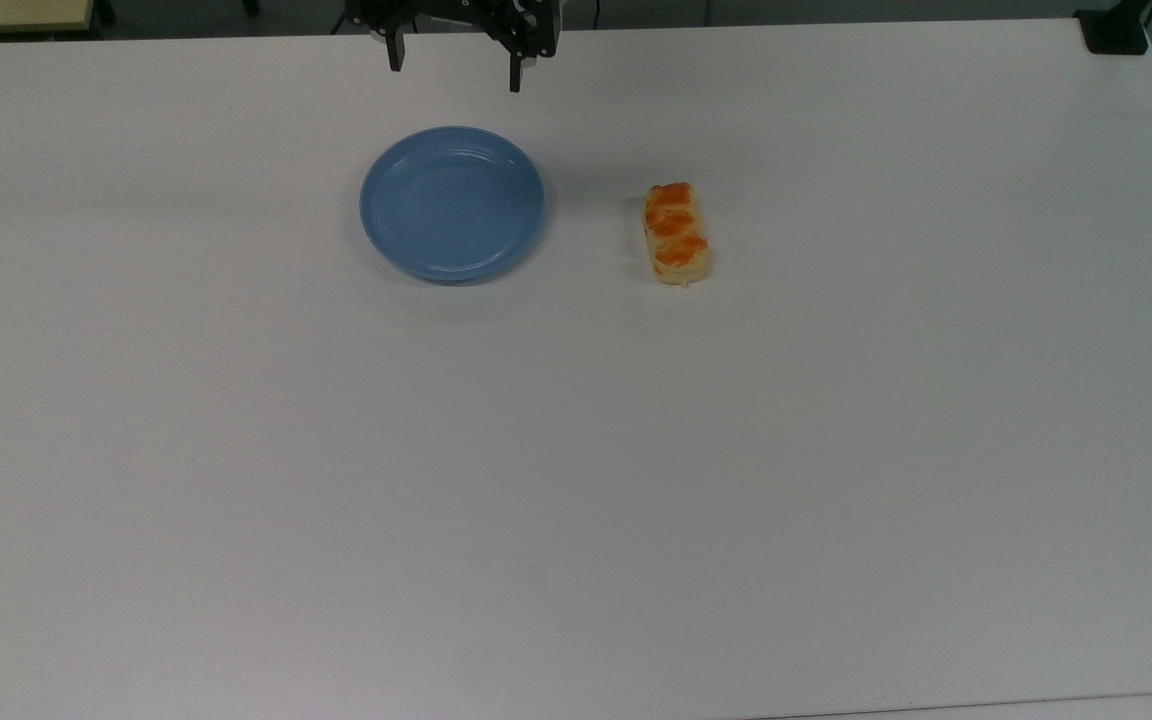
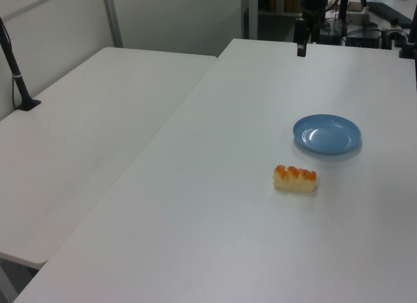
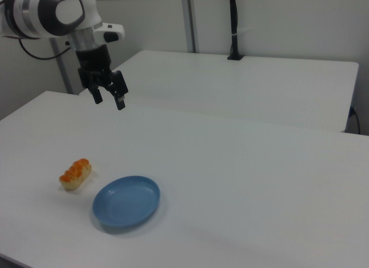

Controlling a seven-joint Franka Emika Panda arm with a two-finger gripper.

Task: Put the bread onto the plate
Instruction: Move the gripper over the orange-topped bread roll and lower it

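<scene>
Our two fingers (image 1: 514,75) stand spread apart with nothing between them, and the gripper (image 3: 109,98) hangs high above the white table (image 1: 576,480), off the plate's far edge in the top view and well apart from the bread.

We take the blue plate (image 1: 452,203) as our landmark. The bread loaf (image 1: 677,232) lies flat on the table to the plate's right in the top view — near it, not touching, with a strip of bare table between. Its long axis runs roughly alongside the plate's rim rather than pointing at it.

We judge the loaf light and soft — likely to dent under a hard squeeze, and its glazed orange bumps may be slick. So we would close across the short width at mid-length, low on the pale sides, with gentle pressure, then carry it over the raised rim and set it down at the plate's centre.
</scene>
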